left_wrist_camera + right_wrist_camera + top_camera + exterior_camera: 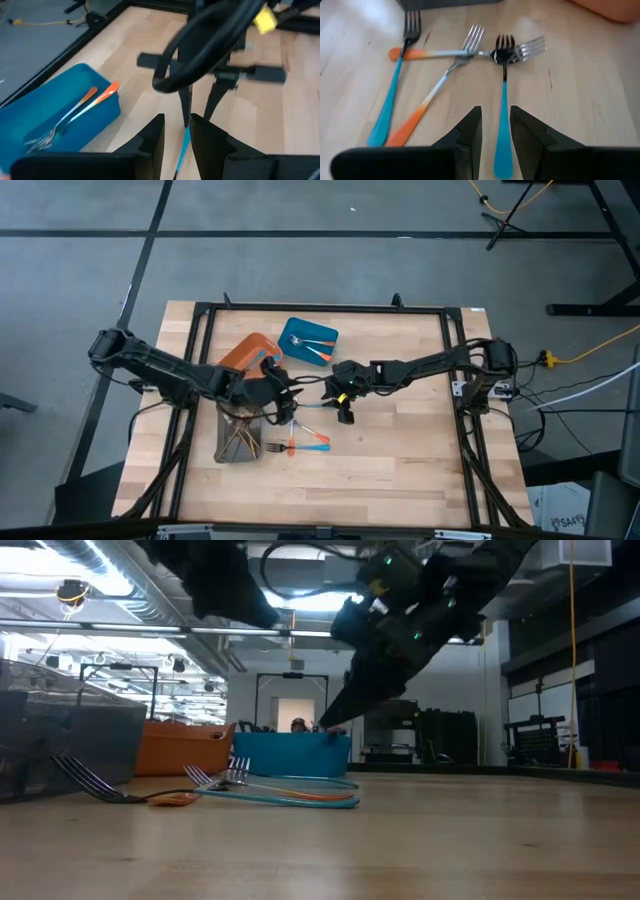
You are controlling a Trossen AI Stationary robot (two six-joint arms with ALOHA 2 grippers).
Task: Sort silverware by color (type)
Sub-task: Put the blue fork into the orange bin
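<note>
At the left of the high view, the grey tray (224, 452) held the gold pieces (242, 438), already gathered by kind. The orange tray (245, 350) lay above it. Just right of both hung the left pincer (177, 135). Its fingers stood well above the counter, with no handle between them.

Below it, the loose forks (300, 444) lay crossed on the counter (400, 450), presumably still awaiting their turn. At upper centre, the blue tray (295, 328) held two orange-handled pieces (318, 350).

Right of centre, the right pincer (495, 130) faced the left one. A blue-handled fork (503, 125) ran out between its narrowly parted fingers. We could not tell if it was gripped. We judged a pick or a handover was underway.
</note>
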